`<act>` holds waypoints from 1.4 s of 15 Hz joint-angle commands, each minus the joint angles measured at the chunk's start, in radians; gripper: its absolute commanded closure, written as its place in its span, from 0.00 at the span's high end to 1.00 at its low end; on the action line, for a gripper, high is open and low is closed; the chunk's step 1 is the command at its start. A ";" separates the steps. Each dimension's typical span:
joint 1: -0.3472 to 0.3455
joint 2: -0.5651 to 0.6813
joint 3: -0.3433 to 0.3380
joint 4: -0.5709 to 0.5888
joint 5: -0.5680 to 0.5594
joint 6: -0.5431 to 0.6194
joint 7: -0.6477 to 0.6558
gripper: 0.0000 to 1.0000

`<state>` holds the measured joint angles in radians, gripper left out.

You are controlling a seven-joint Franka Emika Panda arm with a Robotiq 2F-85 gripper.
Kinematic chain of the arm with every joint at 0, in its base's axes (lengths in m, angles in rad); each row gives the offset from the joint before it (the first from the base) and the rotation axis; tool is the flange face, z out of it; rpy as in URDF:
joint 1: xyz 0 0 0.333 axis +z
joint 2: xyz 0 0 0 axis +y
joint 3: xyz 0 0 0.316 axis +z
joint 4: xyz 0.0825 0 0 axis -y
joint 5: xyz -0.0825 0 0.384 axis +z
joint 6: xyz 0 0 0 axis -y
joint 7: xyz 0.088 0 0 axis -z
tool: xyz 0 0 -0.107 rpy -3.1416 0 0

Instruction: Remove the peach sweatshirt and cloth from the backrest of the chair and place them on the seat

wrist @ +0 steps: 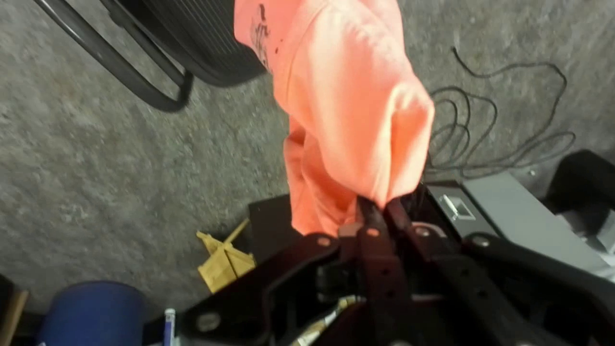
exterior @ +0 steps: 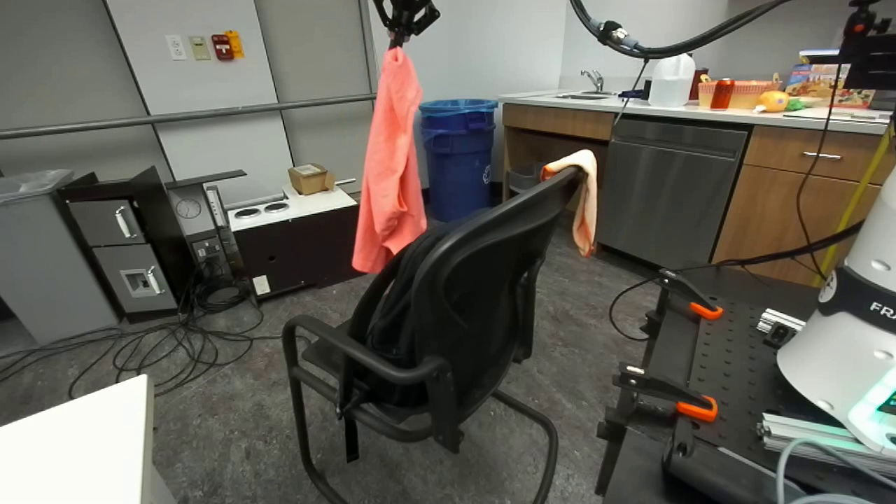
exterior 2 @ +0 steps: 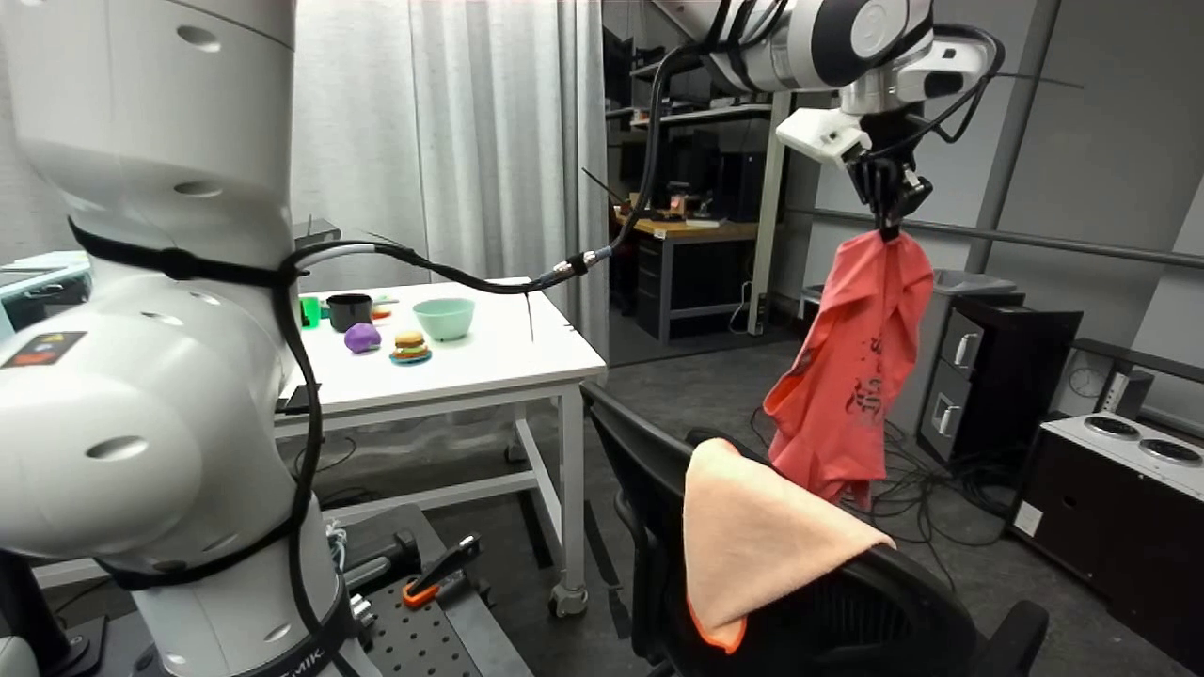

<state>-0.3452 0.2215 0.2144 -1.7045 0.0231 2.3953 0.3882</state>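
My gripper (exterior: 397,39) is shut on the peach sweatshirt (exterior: 390,168), which hangs full length in the air. In an exterior view the gripper (exterior 2: 888,231) pinches its top edge and dark print shows on its front (exterior 2: 851,367). In the wrist view the fingertips (wrist: 382,205) pinch a fold of the sweatshirt (wrist: 350,91). The light peach cloth (exterior 2: 762,536) with orange edging lies draped over the top of the backrest of the black chair (exterior: 483,301). The sweatshirt hangs on the seat side of the chair. The seat (exterior: 323,355) is mostly hidden behind the backrest.
A black bag-like item with straps (exterior: 392,329) sits on the chair against the backrest. Armrests (exterior: 364,350) flank the seat. A white table (exterior 2: 489,362) holds bowls and toy food. A toy stove (exterior: 301,208), blue bin (exterior: 458,161) and floor cables (exterior: 189,350) lie beyond.
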 commanded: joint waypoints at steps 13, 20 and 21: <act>0.210 -0.211 -0.268 -0.037 -0.116 -0.447 -0.187 1.00; 0.218 -0.296 -0.272 -0.110 -0.180 -0.549 -0.340 1.00; 0.216 -0.298 -0.276 -0.126 -0.181 -0.547 -0.361 1.00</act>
<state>-0.1416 -0.0416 -0.0341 -1.7728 -0.1392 1.8599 0.0993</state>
